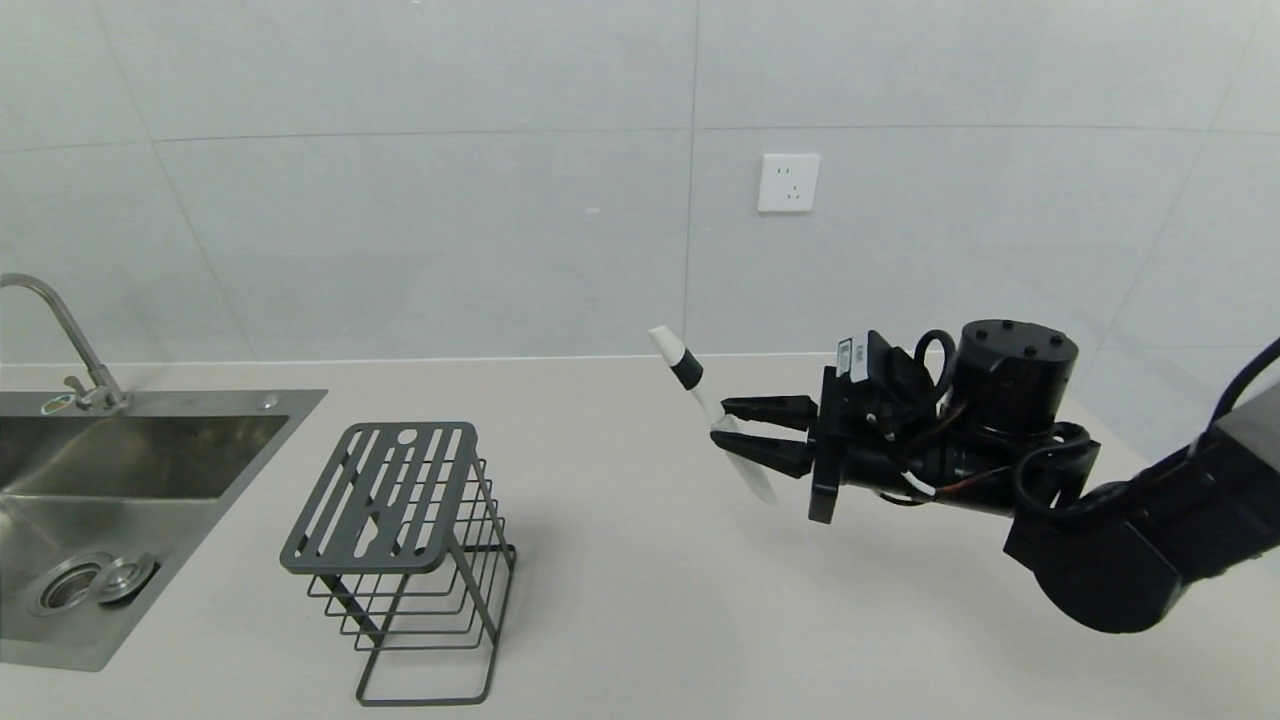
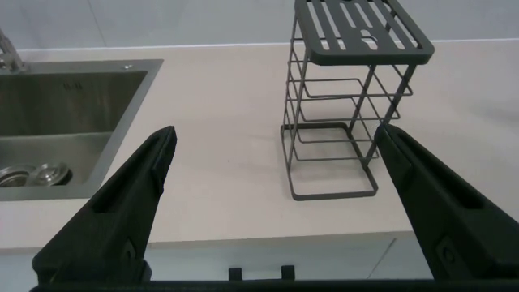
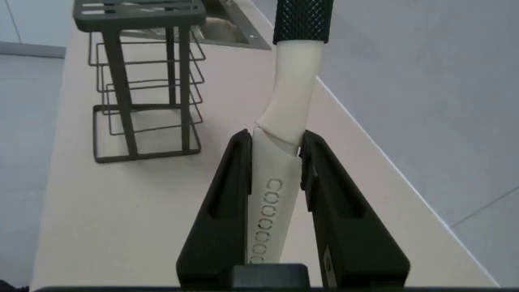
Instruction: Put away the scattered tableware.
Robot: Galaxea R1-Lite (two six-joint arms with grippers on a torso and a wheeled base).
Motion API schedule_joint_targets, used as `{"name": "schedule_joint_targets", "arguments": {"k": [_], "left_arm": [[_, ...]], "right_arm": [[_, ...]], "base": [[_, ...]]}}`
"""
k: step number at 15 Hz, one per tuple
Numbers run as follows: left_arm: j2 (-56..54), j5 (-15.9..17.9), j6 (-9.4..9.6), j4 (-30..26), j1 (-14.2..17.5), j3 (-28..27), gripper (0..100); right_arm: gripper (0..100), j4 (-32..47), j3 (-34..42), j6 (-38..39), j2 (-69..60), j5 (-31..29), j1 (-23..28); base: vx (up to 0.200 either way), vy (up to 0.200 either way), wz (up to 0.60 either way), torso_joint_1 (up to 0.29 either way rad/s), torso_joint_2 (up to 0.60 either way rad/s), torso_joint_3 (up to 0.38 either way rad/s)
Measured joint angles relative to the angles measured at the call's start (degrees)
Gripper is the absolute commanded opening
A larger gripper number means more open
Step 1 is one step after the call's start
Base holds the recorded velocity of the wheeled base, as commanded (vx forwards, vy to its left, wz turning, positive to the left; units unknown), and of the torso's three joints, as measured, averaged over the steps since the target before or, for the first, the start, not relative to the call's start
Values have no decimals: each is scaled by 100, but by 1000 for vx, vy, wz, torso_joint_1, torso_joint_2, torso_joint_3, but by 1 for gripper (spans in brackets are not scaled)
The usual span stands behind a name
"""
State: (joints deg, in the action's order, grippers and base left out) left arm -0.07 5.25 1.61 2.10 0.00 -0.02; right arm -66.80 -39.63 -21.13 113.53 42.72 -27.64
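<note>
White utensil point(image 1: 701, 396) gripped in the right gripper point(image 1: 721, 423) above the worktop point(image 1: 620, 600).

The right jaws are closed on the utensil's white shaft, just where its perforated flat part begins point(image 3: 290, 113), pinching it from both sides. The utensil is tilted, its black-banded end raised toward the wall and its flat end lower. It hangs clear of the worktop and well apart from the dark wire rack point(image 1: 372, 520), which stands with its slotted top between the utensil and the steel sink point(image 1: 120, 440). The left gripper point(image 2: 272, 142) has its jaws spread wide with nothing between them. It sits near the worktop's front edge, facing the rack point(image 2: 361, 36) and the sink point(image 2: 49, 97). A tap point(image 1: 60, 320) rises behind the sink, and a white socket point(image 1: 788, 182) is on the tiled wall.
</note>
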Motion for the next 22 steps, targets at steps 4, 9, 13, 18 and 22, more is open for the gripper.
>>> {"name": "schedule_joint_targets", "arguments": {"k": [4, 9, 13, 18, 22], "left_arm": [[185, 711, -143, 2371, -16, -662, 100], [641, 1136, -1779, 1842, -746, -1069, 100], [1379, 1921, -2003, 1820, -1821, -1056, 100], [2554, 2899, -1924, 2013, -2166, -1133, 100], [4134, 3024, -1590, 3551, -2232, -1185, 100]], "right_arm": [[0, -22, 363, -9, -204, 17, -122], [0, -37, 733, 9, -312, 11, -361], [0, -39, 973, 11, -397, -16, -613], [0, -44, 1117, 22, -524, -21, -723], [0, -41, 1200, 16, -642, -21, -731]], "base": [[0, 0, 0, 0, 0, 0], [0, 0, 0, 0, 0, 0], [0, 0, 0, 0, 0, 0], [0, 0, 0, 0, 0, 0], [0, 0, 0, 0, 0, 0]]}}
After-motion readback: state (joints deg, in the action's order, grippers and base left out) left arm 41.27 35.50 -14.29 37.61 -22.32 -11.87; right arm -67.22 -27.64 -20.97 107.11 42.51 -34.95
